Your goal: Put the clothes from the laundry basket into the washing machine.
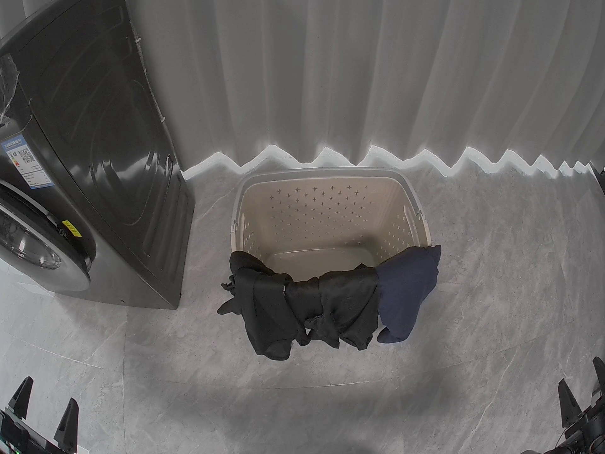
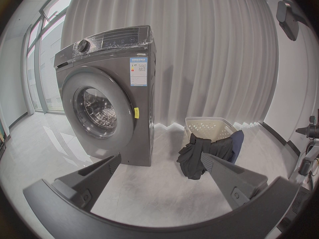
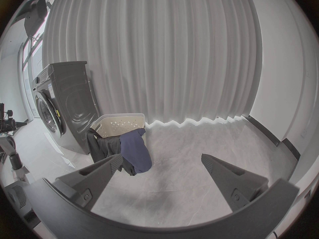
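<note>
A beige laundry basket (image 1: 328, 181) stands on the grey floor before the curtain. Black clothes (image 1: 296, 307) and a dark blue garment (image 1: 406, 291) hang over its near rim; the inside looks bare. The dark grey washing machine (image 1: 94, 140) stands to the basket's left, and its round door (image 2: 99, 108) stands ajar. My left gripper (image 1: 44, 408) is open and holds nothing, low at the near left, well short of the basket. My right gripper (image 1: 583, 386) is open and holds nothing, low at the near right. The basket (image 3: 124, 123) and blue garment (image 3: 134, 150) lie ahead of the right gripper (image 3: 161, 161).
A white curtain (image 1: 353, 64) closes off the back. Open grey floor (image 1: 302, 398) lies between me and the basket. A camera stand (image 2: 310, 143) is off to one side. Windows (image 2: 43, 50) are beyond the machine.
</note>
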Tool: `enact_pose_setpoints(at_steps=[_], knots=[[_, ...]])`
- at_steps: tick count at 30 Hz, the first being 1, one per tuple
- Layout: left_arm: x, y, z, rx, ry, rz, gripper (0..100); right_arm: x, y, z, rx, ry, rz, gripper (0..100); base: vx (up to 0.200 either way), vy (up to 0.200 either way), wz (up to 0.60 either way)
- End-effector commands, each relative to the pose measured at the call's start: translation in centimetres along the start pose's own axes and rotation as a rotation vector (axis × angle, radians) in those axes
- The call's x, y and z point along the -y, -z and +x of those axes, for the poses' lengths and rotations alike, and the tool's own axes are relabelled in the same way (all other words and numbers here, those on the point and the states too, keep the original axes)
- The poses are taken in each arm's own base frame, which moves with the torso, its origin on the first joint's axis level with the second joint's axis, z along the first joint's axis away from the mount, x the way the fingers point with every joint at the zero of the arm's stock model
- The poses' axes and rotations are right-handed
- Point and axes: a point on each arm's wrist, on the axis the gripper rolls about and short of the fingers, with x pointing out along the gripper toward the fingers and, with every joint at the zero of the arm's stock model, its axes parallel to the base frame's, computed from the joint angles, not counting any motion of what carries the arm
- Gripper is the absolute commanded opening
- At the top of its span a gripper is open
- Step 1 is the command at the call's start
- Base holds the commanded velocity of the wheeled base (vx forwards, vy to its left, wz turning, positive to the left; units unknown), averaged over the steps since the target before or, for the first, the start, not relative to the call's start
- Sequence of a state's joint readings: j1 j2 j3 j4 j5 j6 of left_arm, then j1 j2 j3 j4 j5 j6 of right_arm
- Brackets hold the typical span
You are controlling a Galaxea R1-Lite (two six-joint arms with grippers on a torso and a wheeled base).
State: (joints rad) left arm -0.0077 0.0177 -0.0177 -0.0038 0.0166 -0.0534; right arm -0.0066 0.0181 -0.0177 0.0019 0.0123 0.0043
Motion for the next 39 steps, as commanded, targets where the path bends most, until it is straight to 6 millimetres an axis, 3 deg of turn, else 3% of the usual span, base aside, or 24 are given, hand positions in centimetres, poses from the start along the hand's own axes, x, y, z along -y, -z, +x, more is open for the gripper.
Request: enact_pose_setpoints(at_steps=[1, 7, 13, 22, 39], knots=[[-0.03, 0.51, 0.03, -0.004, 0.000, 0.000, 100, 0.00, 0.52, 0.00, -0.001, 0.000, 0.000, 100, 0.200, 0.000, 0.00], [-0.03, 0.51, 0.03, -0.004, 0.000, 0.000, 100, 0.00, 0.52, 0.02, -0.002, 0.000, 0.000, 100, 0.200, 0.000, 0.00], [-0.03, 0.51, 0.03, -0.004, 0.000, 0.000, 100, 0.00, 0.52, 0.02, -0.002, -0.002, 0.000, 100, 0.000, 0.000, 0.00], [-0.03, 0.51, 0.03, -0.004, 0.000, 0.000, 100, 0.00, 0.52, 0.02, -0.002, 0.000, 0.000, 100, 0.200, 0.000, 0.00], [-0.03, 0.51, 0.04, -0.005, -0.001, 0.000, 100, 0.00, 0.52, 0.02, -0.002, 0.000, 0.000, 100, 0.071, 0.000, 0.00]])
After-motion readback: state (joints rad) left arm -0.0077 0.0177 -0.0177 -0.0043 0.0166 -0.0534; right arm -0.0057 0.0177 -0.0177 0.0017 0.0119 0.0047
